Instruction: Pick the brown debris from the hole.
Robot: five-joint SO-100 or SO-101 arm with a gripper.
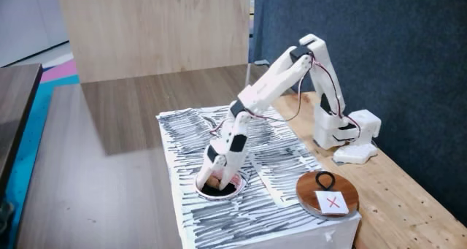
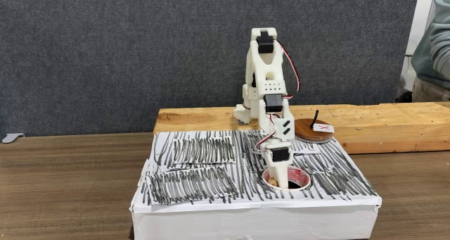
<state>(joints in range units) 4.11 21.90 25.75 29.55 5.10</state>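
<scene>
The hole is a round dark opening with a pale rim in the black-and-white streaked paper on top of a white box. My white gripper points steeply down, and its tips are sunk inside the opening. A small tan-brown patch, probably the brown debris, shows between the fingers inside the opening. In the other fixed view the gripper stands in the hole, and the rim hides the fingertips. The jaws are part open.
A round wooden disc with a black ring and a red X card lies on the box's right corner. The arm's base stands on a wooden plank. A person's sleeve shows at the right edge.
</scene>
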